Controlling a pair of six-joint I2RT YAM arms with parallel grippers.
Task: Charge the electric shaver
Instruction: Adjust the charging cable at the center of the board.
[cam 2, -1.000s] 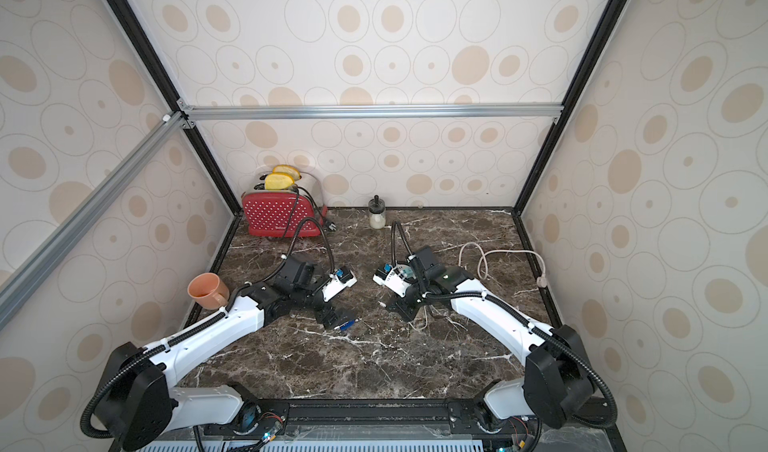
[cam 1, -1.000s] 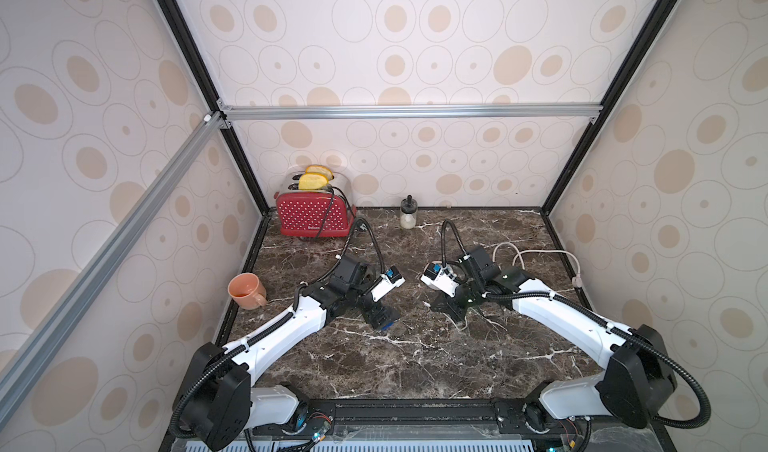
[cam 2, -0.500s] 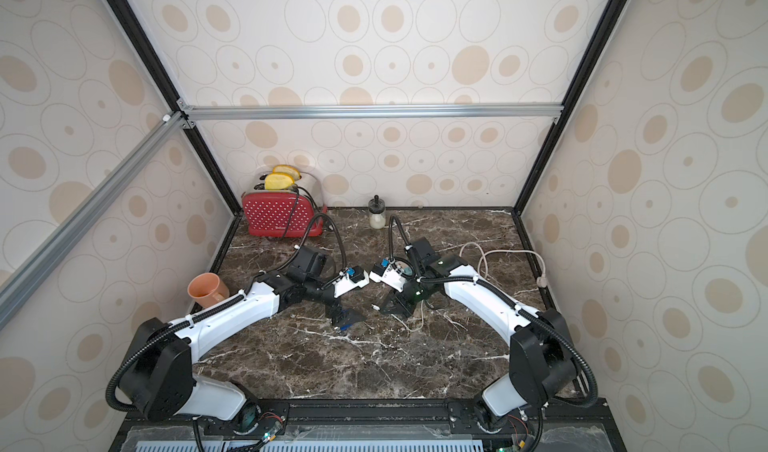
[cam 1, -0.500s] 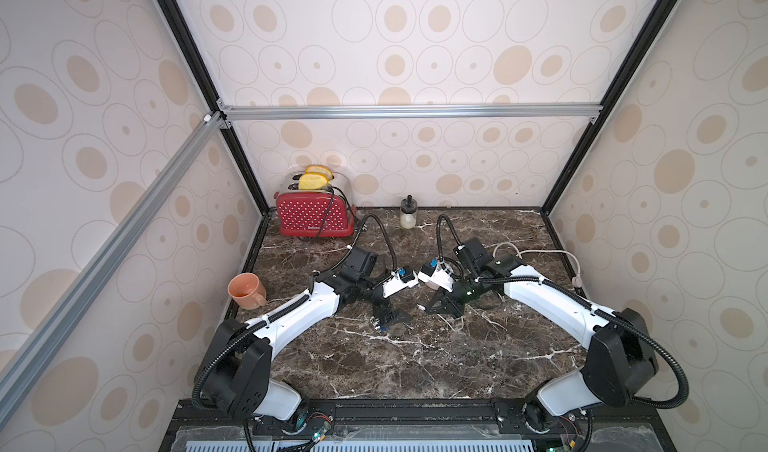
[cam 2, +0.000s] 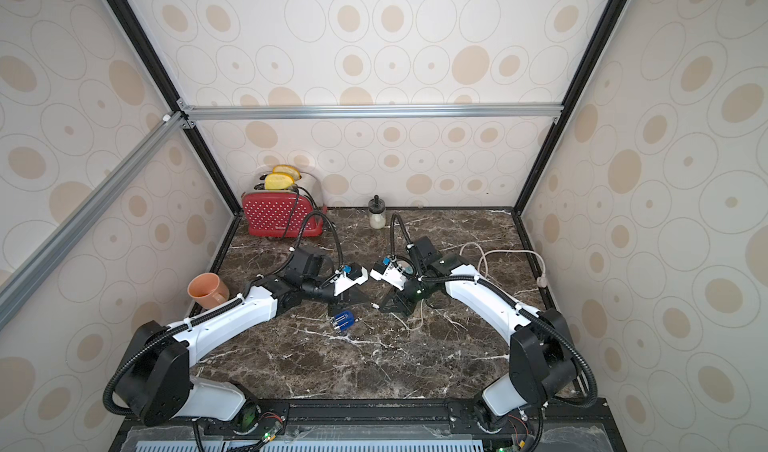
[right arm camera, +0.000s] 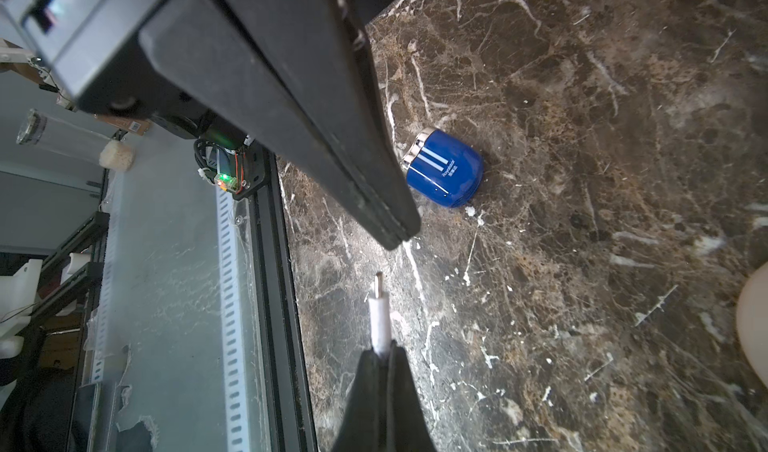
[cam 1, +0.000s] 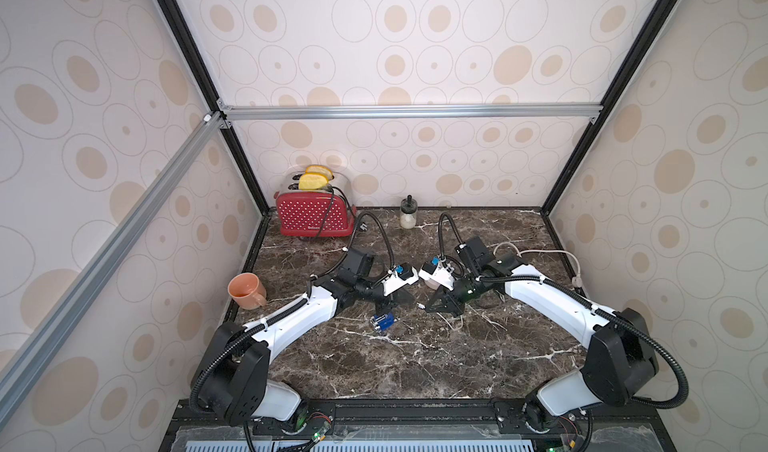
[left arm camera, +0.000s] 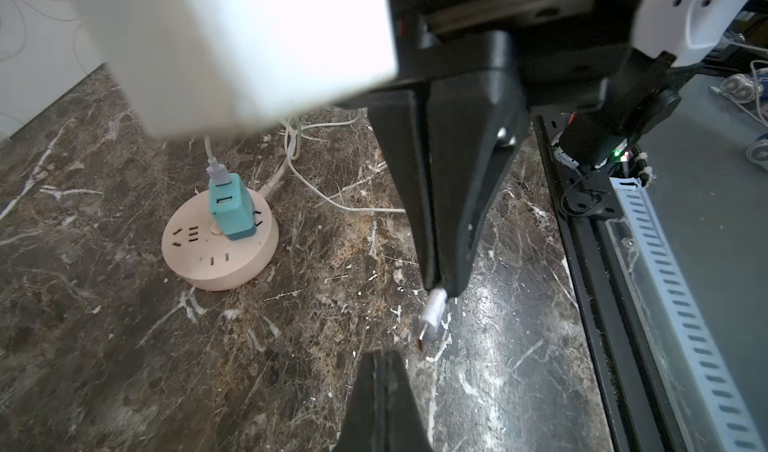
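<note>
The electric shaver [cam 1: 383, 321] [cam 2: 343, 320], dark blue with two pale stripes, lies on the marble table, touched by neither gripper; the right wrist view shows it too [right arm camera: 446, 171]. My right gripper [cam 1: 428, 307] [right arm camera: 384, 352] is shut on the white cable plug [right arm camera: 379, 312] [left arm camera: 432, 317], whose metal tip sticks out past the fingertips. My left gripper [cam 1: 405, 298] [left arm camera: 384, 356] is shut on nothing. It hovers just behind the shaver, tip to tip with the right gripper and a short gap from the plug. The cable runs to a teal adapter [left arm camera: 230, 207] in the round pink power strip [left arm camera: 220, 250].
A red toaster [cam 1: 311, 217] with bread stands at the back left, a small jar [cam 1: 408, 213] at the back middle, an orange mug [cam 1: 245, 290] by the left wall. Loose white cable [cam 1: 540, 254] loops over the table's right side.
My left gripper's jaws stood open beside the shaver and have shut empty, and the gripper has shifted right towards the plug. The right gripper has stayed nearly in place. The shaver has not moved.
</note>
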